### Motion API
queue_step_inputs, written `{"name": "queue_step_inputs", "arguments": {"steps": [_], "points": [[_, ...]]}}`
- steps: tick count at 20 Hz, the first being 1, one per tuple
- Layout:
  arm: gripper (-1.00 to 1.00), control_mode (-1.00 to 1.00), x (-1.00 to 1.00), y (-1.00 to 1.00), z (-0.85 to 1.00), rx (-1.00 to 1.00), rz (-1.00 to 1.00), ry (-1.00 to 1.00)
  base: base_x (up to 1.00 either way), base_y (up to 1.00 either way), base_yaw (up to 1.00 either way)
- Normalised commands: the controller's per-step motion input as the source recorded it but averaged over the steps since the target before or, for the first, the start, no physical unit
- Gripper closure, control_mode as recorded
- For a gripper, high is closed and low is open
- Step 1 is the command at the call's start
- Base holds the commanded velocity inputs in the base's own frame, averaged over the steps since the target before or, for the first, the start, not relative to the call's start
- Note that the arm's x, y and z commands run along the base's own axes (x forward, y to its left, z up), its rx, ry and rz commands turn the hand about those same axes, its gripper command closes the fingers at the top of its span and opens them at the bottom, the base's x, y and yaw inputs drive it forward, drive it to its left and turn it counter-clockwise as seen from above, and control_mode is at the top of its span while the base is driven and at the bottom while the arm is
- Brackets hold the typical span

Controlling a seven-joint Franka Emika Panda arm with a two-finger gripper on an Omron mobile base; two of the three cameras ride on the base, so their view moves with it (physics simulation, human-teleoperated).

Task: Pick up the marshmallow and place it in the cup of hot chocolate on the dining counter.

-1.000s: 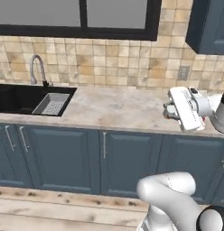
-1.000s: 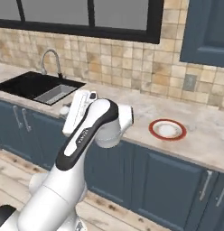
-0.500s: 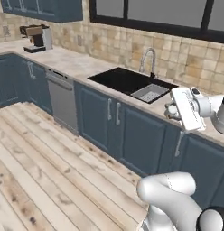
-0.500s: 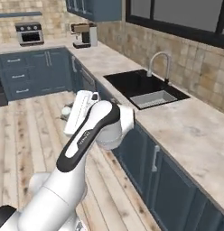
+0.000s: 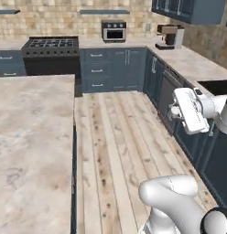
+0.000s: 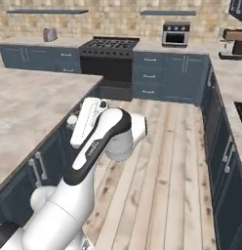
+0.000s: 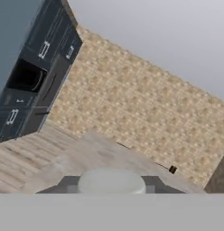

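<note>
Gripper [image 7: 111, 187]: 2 fingertips pinched tight on the marshmallow [image 7: 111, 181].
Dining counter [image 5: 28, 137]: beige marbled top lay at left, beside the arm.
Floor [image 5: 120, 137]: wood planks.

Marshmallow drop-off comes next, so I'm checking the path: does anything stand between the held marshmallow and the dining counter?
Nothing visible does. The gripper holds the small whitish marshmallow, and only open wooden floor lies between it and the beige marbled dining counter.
</note>
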Motion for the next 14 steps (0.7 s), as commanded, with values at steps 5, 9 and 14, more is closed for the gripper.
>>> {"name": "queue_step_inputs", "arguments": {"steps": [5, 9, 14], "points": [[1.00, 1.00, 0.00, 0.00, 0.00, 0.00, 0.00, 0.00, 0.00, 0.00, 1.00], [1.00, 1.00, 0.00, 0.00, 0.00, 0.00, 0.00, 0.00, -0.01, 0.00, 1.00], [1.00, 1.00, 0.00, 0.00, 0.00, 0.00, 0.00, 0.00, -0.25, -0.15, 0.99]]}}
